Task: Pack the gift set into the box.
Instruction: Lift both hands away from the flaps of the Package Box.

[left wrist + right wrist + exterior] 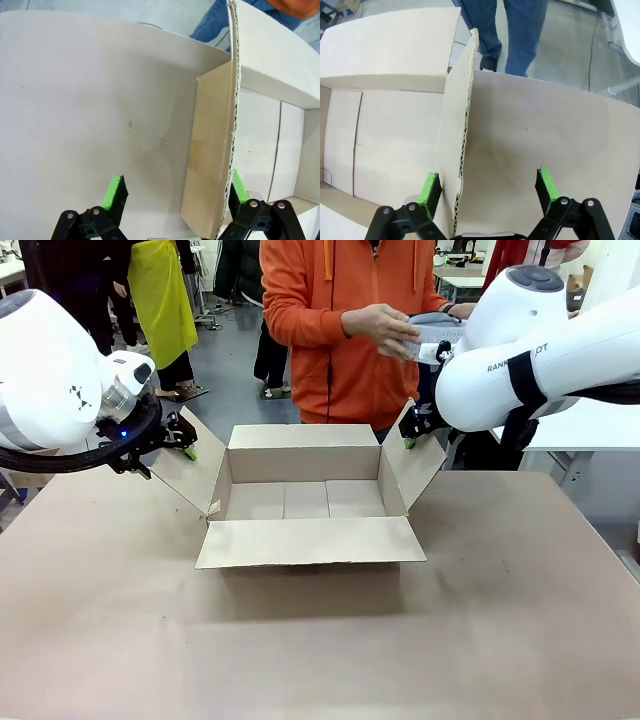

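L end effector (pixel 176 189) spread astride box (pixel 305 542) flap, R end effector (pixel 487 186) likewise, front view: person's hand (pixel 385 332) w/ pouch (pixel 436 319)

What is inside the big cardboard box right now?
Nothing shows inside the box: the floor in view is bare cardboard. The near flap hides the floor strip closest to the robot.

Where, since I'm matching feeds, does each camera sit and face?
Front: between the arms, facing across the table at the person; left arm and right arm show.
Left wrist: on the left arm, looking along the open left hand, astride the left flap.
Right wrist: likewise, open right hand astride the right flap.
All three share the box.
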Action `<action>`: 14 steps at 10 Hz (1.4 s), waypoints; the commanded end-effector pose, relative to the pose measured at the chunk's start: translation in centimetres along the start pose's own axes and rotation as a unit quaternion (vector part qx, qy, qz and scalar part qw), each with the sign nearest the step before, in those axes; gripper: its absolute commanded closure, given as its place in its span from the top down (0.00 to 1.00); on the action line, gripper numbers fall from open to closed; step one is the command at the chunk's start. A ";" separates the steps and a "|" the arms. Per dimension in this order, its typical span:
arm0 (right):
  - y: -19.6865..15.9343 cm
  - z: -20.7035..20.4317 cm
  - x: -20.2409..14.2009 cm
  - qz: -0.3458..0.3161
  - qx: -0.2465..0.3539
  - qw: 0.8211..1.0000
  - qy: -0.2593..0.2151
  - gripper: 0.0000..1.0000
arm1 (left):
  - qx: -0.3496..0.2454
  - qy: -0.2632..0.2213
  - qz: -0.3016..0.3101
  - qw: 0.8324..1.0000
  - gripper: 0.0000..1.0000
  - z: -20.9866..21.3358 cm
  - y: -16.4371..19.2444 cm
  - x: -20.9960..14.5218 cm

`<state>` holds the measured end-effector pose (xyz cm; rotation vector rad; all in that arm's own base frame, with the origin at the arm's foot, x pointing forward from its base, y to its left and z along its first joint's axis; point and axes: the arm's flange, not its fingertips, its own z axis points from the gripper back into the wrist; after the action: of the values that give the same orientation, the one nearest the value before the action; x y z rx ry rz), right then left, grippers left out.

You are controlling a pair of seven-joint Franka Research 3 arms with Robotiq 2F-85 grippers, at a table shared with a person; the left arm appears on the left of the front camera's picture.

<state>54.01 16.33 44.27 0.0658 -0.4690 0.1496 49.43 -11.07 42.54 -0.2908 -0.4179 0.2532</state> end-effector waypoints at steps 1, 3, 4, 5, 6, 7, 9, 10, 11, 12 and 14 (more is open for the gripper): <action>0.6 0.3 0.3 -0.011 -0.012 1.000 0.000 1.00 | 0.009 0.001 0.004 1.000 1.00 0.1 -0.2 0.0; 0.6 0.3 0.3 -0.011 -0.012 1.000 0.000 1.00 | 0.009 0.001 0.004 1.000 1.00 0.1 -0.2 0.0; 0.6 0.3 0.3 -0.011 -0.012 1.000 0.000 1.00 | 0.009 0.001 0.004 1.000 1.00 0.1 -0.2 0.0; 0.6 0.3 0.3 -0.011 -0.012 1.000 0.000 1.00 | 0.009 0.001 0.004 1.000 1.00 0.1 -0.2 0.0; 0.6 0.3 0.3 -0.011 -0.012 1.000 0.000 1.00 | 0.009 0.001 0.004 1.000 1.00 0.1 -0.2 0.0; 0.6 0.3 0.3 -0.011 -0.012 1.000 0.000 1.00 | 0.009 0.001 0.004 1.000 1.00 0.1 -0.2 0.0; 0.6 0.3 0.3 -0.011 -0.012 1.000 0.000 1.00 | 0.009 0.001 0.004 1.000 1.00 0.1 -0.2 0.0; 0.6 0.3 0.3 -0.011 -0.012 1.000 0.000 1.00 | 0.009 0.001 0.004 1.000 1.00 0.1 -0.2 0.0; 0.6 0.3 0.3 -0.011 -0.012 1.000 0.000 1.00 | 0.009 0.001 0.004 1.000 1.00 0.1 -0.2 0.0; 0.6 0.3 0.3 -0.011 -0.012 1.000 0.000 1.00 | 0.009 0.001 0.004 1.000 1.00 0.1 -0.2 0.0; 0.6 0.3 0.3 -0.011 -0.012 1.000 0.000 1.00 | 0.009 0.001 0.004 1.000 1.00 0.1 -0.2 0.0</action>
<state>54.00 16.33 44.26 0.0658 -0.4684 0.1469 49.43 -11.07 42.54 -0.2909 -0.4178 0.2533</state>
